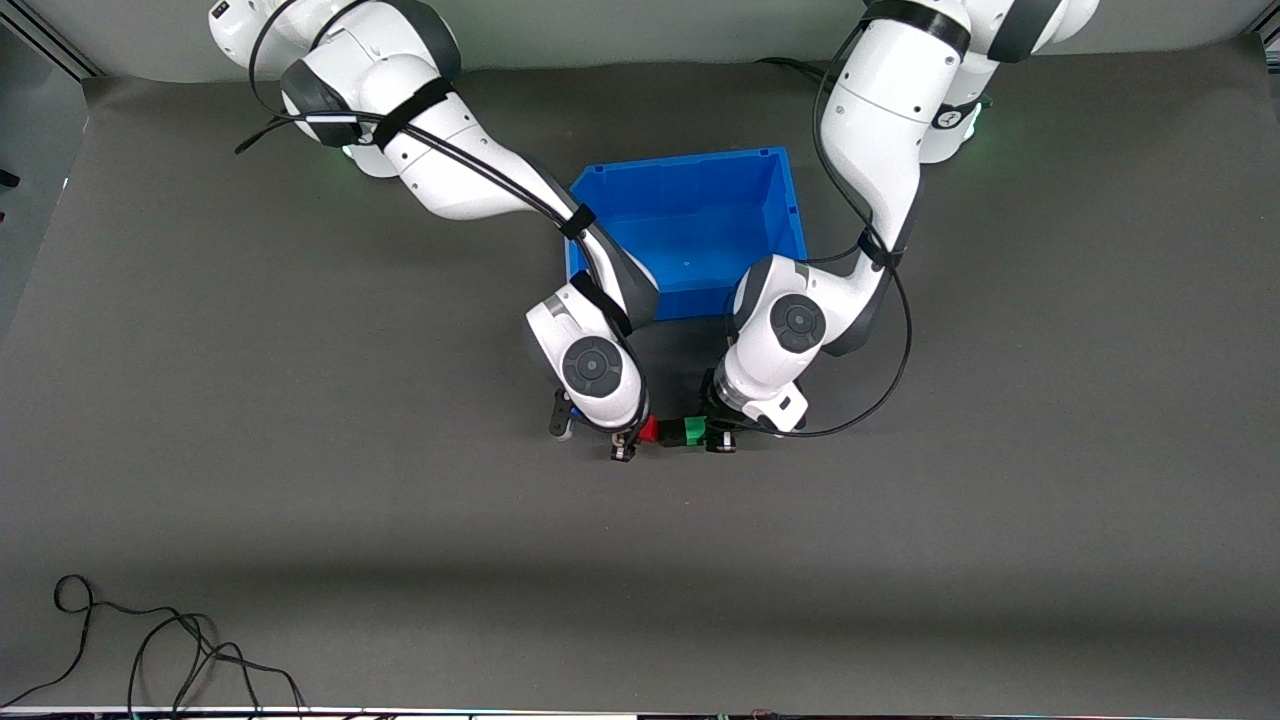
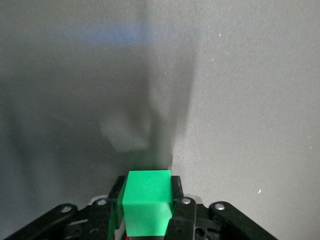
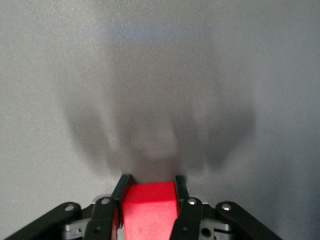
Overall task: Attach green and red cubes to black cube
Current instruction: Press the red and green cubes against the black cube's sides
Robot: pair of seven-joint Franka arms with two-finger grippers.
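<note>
The left gripper (image 1: 712, 437) is clamped on the green cube (image 2: 147, 207), whose sides sit flush between the two fingers (image 2: 184, 217). The right gripper (image 1: 634, 438) grips the red cube (image 3: 150, 211) the same way. Both grippers hang over the grey table (image 1: 300, 500), nearer the front camera than the blue bin (image 1: 690, 225). Between them the red and green cubes flank a dark block, apparently the black cube (image 1: 670, 433); whether all three touch cannot be told.
</note>
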